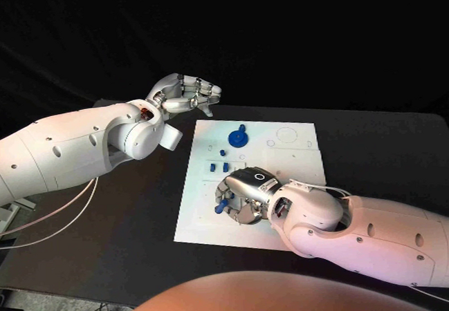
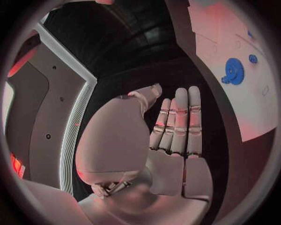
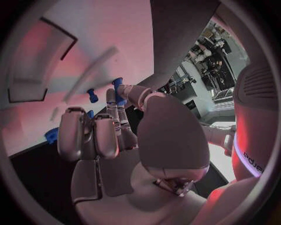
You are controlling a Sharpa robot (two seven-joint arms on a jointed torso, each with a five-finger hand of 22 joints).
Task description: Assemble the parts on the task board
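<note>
Two hands | right hand (image 1: pixel 244 190) raised over board's (image 1: pixel 295 167) near half, thumb and finger pinching a blue peg (image 3: pixel 119 90), small blue parts (image 1: pixel 216 167) just beyond it | gear (image 1: pixel 239 137) farther up board | left hand (image 1: pixel 187 93) raised off board's far-left corner, fingers curled, holding nothing

Task board (image 1: pixel 295 167) matt white; parts (image 1: pixel 240 138) blue plastic; table (image 1: pixel 384 148) matt black.

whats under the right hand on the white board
Under the silver right hand lies the white task board; small blue parts peek out beside its fingers. Whatever sits beneath the palm is covered.
</note>
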